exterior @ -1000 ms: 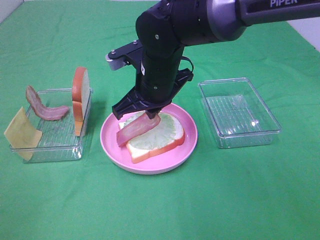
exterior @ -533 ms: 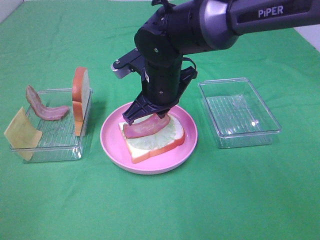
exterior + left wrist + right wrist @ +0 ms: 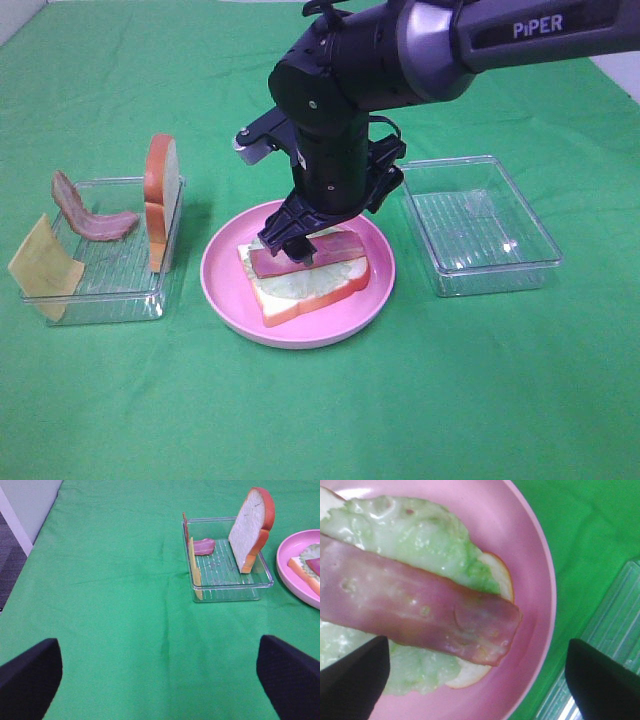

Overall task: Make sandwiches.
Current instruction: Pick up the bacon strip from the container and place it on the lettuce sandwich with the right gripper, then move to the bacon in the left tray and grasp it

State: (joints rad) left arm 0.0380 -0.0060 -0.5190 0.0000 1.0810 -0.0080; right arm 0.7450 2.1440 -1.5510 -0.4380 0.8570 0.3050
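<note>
On the pink plate (image 3: 372,298) lies a white bread slice (image 3: 318,298) with a pale green lettuce leaf (image 3: 345,267) and a reddish bacon strip (image 3: 300,261) flat on top. My right gripper (image 3: 292,240) hangs just over the strip, jaws open. In the right wrist view the bacon (image 3: 415,612) lies on the lettuce (image 3: 410,525) between the spread fingers of that gripper (image 3: 477,677), and neither touches it. My left gripper (image 3: 159,675) is open and empty over bare cloth, out of the high view.
A clear tray (image 3: 100,270) at left holds an upright bread slice (image 3: 160,195), a second bacon strip (image 3: 90,215) and a yellow cheese slice (image 3: 42,265). An empty clear tray (image 3: 475,225) stands right of the plate. Green cloth covers the table.
My right gripper lowered the hanging bacon strip onto the lettuce, laid it flat and let go. The left-hand tray's contents have not moved.
</note>
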